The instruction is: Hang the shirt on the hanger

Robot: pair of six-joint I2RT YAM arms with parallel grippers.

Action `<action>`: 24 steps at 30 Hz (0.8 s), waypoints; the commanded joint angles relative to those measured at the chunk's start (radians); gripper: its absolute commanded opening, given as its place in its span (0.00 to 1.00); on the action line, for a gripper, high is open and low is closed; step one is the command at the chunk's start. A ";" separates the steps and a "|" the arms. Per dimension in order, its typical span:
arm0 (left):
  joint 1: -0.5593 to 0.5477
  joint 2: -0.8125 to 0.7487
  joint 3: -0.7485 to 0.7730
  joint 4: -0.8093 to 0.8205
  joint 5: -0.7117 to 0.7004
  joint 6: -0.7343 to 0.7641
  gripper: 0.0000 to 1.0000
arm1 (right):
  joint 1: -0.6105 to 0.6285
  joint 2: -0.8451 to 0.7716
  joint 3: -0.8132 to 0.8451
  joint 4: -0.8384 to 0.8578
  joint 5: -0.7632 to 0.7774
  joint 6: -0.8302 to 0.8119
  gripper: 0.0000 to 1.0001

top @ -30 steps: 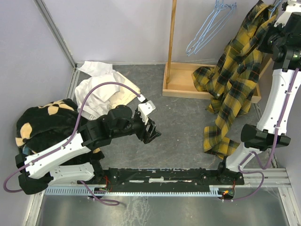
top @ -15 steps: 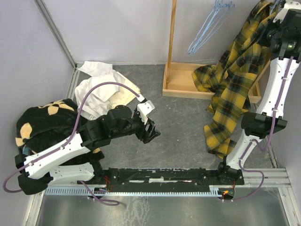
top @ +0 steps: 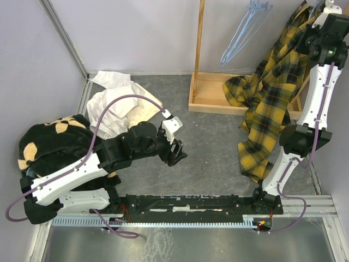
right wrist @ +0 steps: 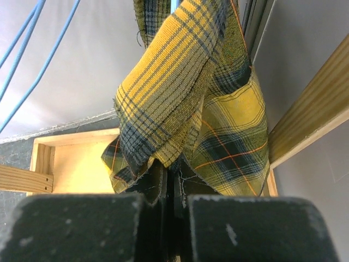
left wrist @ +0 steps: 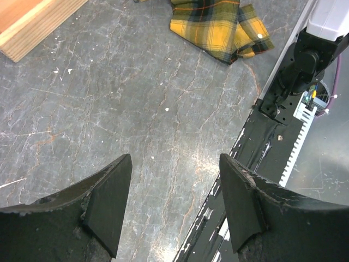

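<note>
The yellow and black plaid shirt [top: 267, 93] hangs at the far right from my right gripper [top: 315, 22], which is raised high beside the wooden stand. Its lower end trails down onto the table. In the right wrist view the right gripper [right wrist: 174, 176] is shut on a bunched fold of the shirt [right wrist: 180, 82]. The light-blue wire hanger [top: 244, 30] hangs from the stand, left of the held shirt and apart from it, and its wires [right wrist: 30, 38] show at the upper left. My left gripper [top: 175, 154] hovers open and empty over the table's middle [left wrist: 174, 158]; the shirt's tail [left wrist: 218, 24] lies beyond it.
A wooden stand has an upright post [top: 200, 43] and a shallow tray base [top: 210, 95] at the back. A white garment [top: 117, 106] and a black fleece with tan patches [top: 52, 142] lie at the left. The arms' black rail [top: 191, 204] runs along the near edge.
My right arm has drawn the shirt's top lower and to the side. The hanger has swung a little. The left arm has barely shifted.
</note>
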 commanded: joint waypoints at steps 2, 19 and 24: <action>-0.005 0.024 0.021 0.033 0.005 -0.013 0.71 | -0.004 -0.064 -0.131 0.008 -0.028 -0.009 0.09; -0.004 0.119 -0.004 0.159 -0.021 -0.021 0.72 | -0.005 -0.695 -0.632 0.130 0.121 0.105 0.94; -0.003 0.218 0.054 0.173 -0.032 -0.068 0.75 | 0.002 -0.898 -0.874 0.100 0.145 0.215 0.98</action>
